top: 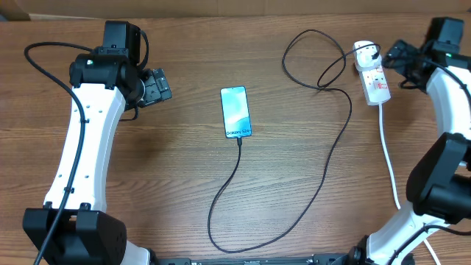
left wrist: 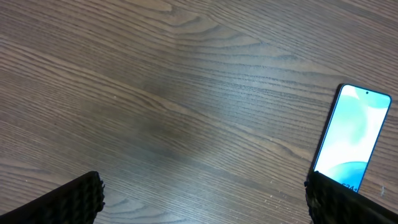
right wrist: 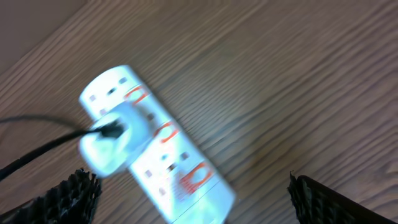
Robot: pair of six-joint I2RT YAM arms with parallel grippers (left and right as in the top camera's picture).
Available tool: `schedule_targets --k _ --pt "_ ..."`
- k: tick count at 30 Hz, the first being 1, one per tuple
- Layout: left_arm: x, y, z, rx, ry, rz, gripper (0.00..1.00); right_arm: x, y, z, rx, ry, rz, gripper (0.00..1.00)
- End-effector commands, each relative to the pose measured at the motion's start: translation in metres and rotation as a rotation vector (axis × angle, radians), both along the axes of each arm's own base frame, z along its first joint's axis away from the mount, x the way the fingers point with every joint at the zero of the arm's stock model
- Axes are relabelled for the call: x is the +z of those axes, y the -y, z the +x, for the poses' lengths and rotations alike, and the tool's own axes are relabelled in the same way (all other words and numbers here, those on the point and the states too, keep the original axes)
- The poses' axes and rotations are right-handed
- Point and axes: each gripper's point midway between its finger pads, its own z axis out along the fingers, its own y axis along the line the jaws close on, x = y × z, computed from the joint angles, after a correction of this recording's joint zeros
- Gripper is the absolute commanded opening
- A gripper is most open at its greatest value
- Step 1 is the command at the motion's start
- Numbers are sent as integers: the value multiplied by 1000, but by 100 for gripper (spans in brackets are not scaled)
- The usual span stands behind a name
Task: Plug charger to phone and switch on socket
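Your left gripper [top: 163,85] hangs wide open and empty, left of the phone [top: 235,112] at mid-table. The charger [top: 327,163] meets the phone's near end and loops right to the socket [top: 373,79], far right, where your right gripper [top: 387,53] hovers wide open, holding nothing

Blurred socket [right wrist: 168,155], right wrist view

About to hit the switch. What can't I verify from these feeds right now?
1. Socket switch positions: motion-blurred in the right wrist view, too small overhead.
2. Whether the charger tip is fully seated in the phone: too small overhead; in the left wrist view a finger pad and the frame edge cut off that end.
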Motion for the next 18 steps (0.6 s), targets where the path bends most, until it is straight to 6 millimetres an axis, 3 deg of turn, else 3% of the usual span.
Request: schedule_targets --k 1,10,18 --pt "-2 -3 1 16 -3 15 100 -8 18 3 -29 13 11 100" --pt "-2 -3 1 16 -3 15 99 -53 21 23 -17 1 1 100" --pt "-2 -3 1 16 -3 15 100 -71 25 30 -24 -1 -11 100"
